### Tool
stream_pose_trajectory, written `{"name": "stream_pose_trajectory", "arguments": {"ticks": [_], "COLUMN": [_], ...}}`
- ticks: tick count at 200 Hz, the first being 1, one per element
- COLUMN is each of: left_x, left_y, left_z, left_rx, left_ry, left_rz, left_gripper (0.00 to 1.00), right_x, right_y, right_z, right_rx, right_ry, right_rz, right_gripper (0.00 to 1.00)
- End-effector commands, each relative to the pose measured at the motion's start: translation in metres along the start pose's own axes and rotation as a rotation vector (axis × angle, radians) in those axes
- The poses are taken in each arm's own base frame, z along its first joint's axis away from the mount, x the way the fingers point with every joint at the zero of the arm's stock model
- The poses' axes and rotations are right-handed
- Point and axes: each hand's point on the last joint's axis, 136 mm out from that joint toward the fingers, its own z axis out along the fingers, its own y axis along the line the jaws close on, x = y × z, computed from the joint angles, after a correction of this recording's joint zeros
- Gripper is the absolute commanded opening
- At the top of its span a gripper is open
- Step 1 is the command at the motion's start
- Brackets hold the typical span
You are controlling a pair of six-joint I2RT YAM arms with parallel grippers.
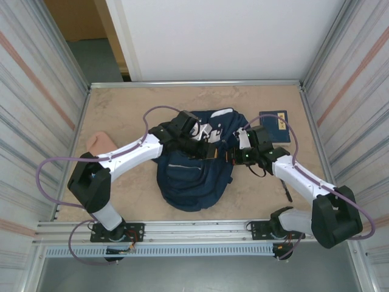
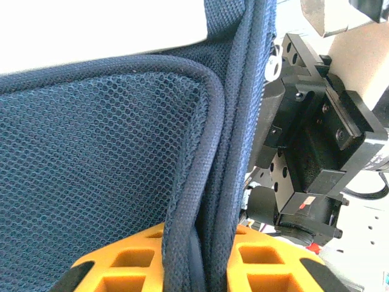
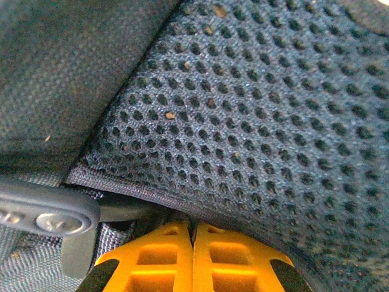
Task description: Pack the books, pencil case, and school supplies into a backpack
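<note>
Your left fingers (image 2: 124, 267) are clamped on a piped edge of the backpack (image 2: 91, 170). The navy cord runs up between the two orange fingers, and blue mesh spreads to its left. Your right fingers (image 3: 164, 258) are pressed together with only a hairline between them. Dark mesh lies across just past their tips, and you cannot tell whether any cloth is nipped there. A grey plastic tab (image 3: 42, 213) sits just left of them, on webbing.

Seen from above, both wrists meet over the upper part of the backpack, close to each other — the left on its middle, the right at its right edge. The backpack lies slumped in the middle of the tabletop (image 1: 121, 109). The navy book (image 1: 275, 123) lies flat at the far right, apart from the bag. A peach lump (image 1: 97, 143) rests at the left edge beside your left arm, and a thin dark pen (image 1: 287, 193) lies beside your right forearm.
</note>
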Motion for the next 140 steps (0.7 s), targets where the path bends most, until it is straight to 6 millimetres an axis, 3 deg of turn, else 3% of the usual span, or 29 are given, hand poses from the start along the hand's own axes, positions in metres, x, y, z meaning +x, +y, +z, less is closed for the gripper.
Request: {"name": "stream_pose_trajectory", "arguments": {"ticks": [1,39,91,140], "left_x": [-0.007,-0.03,-0.063,-0.094], "left_y": [-0.033,-0.014,0.005,0.011], "left_z": [-0.029,-0.021,0.006,0.039], "left_rx": [0.104,0.065,0.003,0.009], "left_ry": [-0.045,-0.074,-0.115,-0.135], "left_rz": [0.08,0.039,-0.044,-0.059], "left_gripper": [0.0,0.0,0.0,0.0], "right_x": [-0.002,0.01,0.032,0.021], "right_y": [0.01,0.041,0.07,0.107], "right_z": [-0.011,-0.039,-0.038,-0.041], "right_rx": [-0.045,-0.14,-0.2,-0.26], "right_ry": [-0.056,-0.124,-0.118,-0.167], "right_rz": [-0.086,-0.227,-0.276,-0.31], "right_gripper": [0.0,0.0,0.0,0.0]}}
